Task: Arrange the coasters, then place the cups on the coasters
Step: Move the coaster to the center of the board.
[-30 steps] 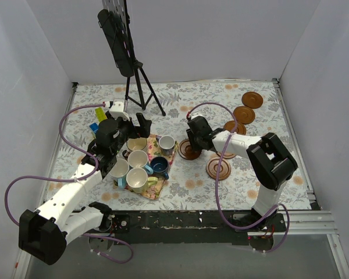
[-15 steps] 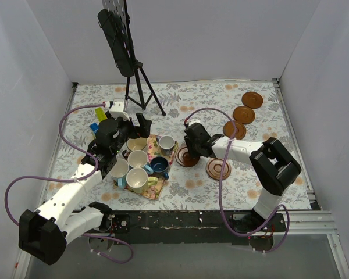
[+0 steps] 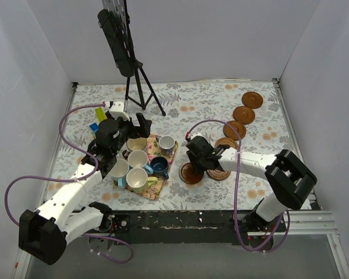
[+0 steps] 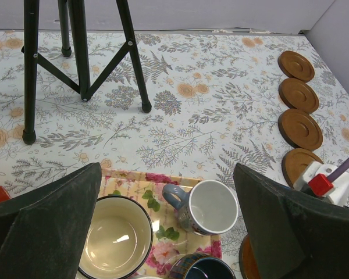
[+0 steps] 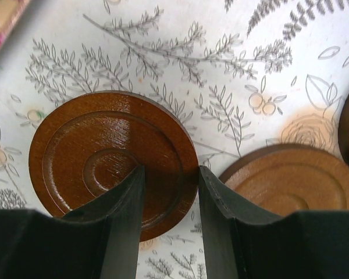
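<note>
Tripod [image 3: 141, 87] blocks far left; cups [image 3: 141, 165] crowd mat [image 3: 168, 168].

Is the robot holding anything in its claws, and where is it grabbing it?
The right gripper pinches a brown coaster by its near rim, one finger over it. The left gripper is open, holding nothing.

Six coasters [image 3: 252, 99], six cups [image 3: 166, 143], one floral mat [image 3: 163, 181], one tripod [image 3: 141, 87].

My right gripper [image 3: 193, 167] covered part of the near coaster [image 3: 191, 174] in the top view. My left fingers [image 4: 43, 224] hid part of the cream cup [image 4: 115, 237], and the navy cup [image 4: 199, 268] was cut off by the left wrist view's lower edge.
</note>
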Robot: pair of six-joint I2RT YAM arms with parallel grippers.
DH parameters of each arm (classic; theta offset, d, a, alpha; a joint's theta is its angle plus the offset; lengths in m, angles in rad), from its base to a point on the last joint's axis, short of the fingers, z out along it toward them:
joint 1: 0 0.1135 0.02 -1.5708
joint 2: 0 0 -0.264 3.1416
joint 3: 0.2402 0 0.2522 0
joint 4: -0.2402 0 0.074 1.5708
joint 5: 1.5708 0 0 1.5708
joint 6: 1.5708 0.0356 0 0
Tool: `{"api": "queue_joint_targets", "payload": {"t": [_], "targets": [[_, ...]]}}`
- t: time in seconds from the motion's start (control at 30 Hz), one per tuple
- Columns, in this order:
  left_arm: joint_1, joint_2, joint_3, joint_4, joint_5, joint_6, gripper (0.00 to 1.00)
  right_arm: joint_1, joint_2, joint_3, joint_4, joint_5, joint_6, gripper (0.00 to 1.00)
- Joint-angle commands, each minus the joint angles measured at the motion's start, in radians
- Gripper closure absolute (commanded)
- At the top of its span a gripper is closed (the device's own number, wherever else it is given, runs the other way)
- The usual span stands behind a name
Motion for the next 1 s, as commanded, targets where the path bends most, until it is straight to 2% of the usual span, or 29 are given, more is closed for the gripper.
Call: {"api": "queue_joint_targets", "payload": {"t": [0.0,0.23,0.47,0.57,0.77,0.97], "targets": [[-0.003,-0.026,-0.002,0.003,0.005,0.006,0.02,0.024,-0.049,-0.037,-0.137,-0.012,-0.009,0.56],[-0.003,-0.024,-0.001,0.003,-0.004,0.01,0.02,0.05,-0.098,-0.002,-0.134,-0.031,-0.016,0.51],[-0.003,-0.024,-0.001,0.002,-0.009,0.011,0.02,0.111,-0.09,0.067,-0.127,-0.005,-0.025,0.4],[-0.003,-0.024,-0.001,0.002,-0.011,0.011,0.02,0.143,-0.092,0.067,-0.105,0.017,-0.02,0.4],[-0.003,-0.023,-0.001,0.002,-0.012,0.01,0.02,0.188,-0.101,0.007,0.04,-0.019,0.013,0.39],[-0.003,-0.02,-0.002,0.002,-0.014,0.011,0.02,0.225,-0.037,0.019,0.045,0.015,0.058,0.39]]}}
